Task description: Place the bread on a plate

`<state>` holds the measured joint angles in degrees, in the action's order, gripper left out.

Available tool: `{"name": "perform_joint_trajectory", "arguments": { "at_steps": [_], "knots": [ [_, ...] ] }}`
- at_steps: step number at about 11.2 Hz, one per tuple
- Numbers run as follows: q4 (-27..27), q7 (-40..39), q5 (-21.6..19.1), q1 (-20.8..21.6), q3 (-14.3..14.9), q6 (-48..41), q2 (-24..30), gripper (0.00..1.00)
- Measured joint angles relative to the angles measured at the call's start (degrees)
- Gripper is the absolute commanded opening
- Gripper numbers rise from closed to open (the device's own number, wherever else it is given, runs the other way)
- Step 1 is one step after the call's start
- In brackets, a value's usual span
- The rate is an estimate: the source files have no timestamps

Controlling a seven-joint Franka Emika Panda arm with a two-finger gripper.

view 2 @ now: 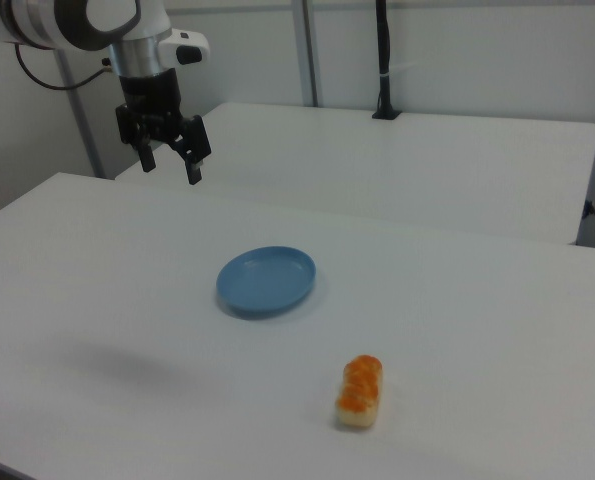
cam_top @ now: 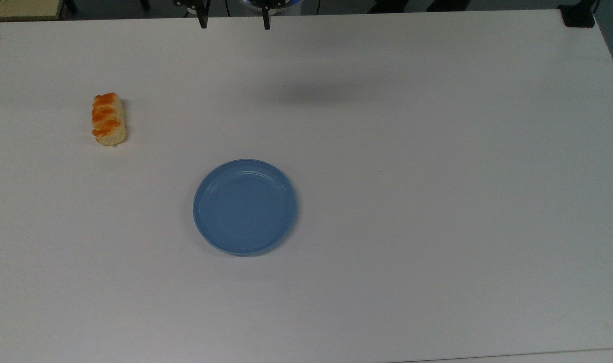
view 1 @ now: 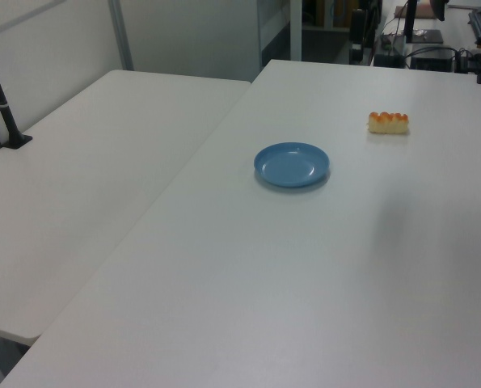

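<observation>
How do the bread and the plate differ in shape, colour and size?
The bread is oblong; the plate is round and shallow. The bread is pale yellow with an orange-brown top; the plate is plain blue. The bread is clearly smaller than the plate. Both rest apart on the white table, untouched.

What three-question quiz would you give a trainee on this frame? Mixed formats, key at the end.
1. True or false: the bread already lies on the plate.
2. Multiple choice: in the right view, the claw is
A. closed on the bread
B. open, raised above the table, holding nothing
C. resting inside the plate
3. Short answer: in the top view, on which side of the plate does the bread lie?

Key
1. False. The bread lies on the white table, apart from the plate.
2. B
3. On the top view's left, and nearer its upper edge.
</observation>
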<state>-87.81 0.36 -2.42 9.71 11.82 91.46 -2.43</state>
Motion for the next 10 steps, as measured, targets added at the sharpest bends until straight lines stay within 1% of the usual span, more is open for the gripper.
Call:
{"name": "perform_joint_trajectory", "arguments": {
  "at_steps": [10],
  "knots": [
    [-0.3, -0.7, 0.0, -0.2, 0.2, 0.0, -0.1, 1.0]
  ]
}}
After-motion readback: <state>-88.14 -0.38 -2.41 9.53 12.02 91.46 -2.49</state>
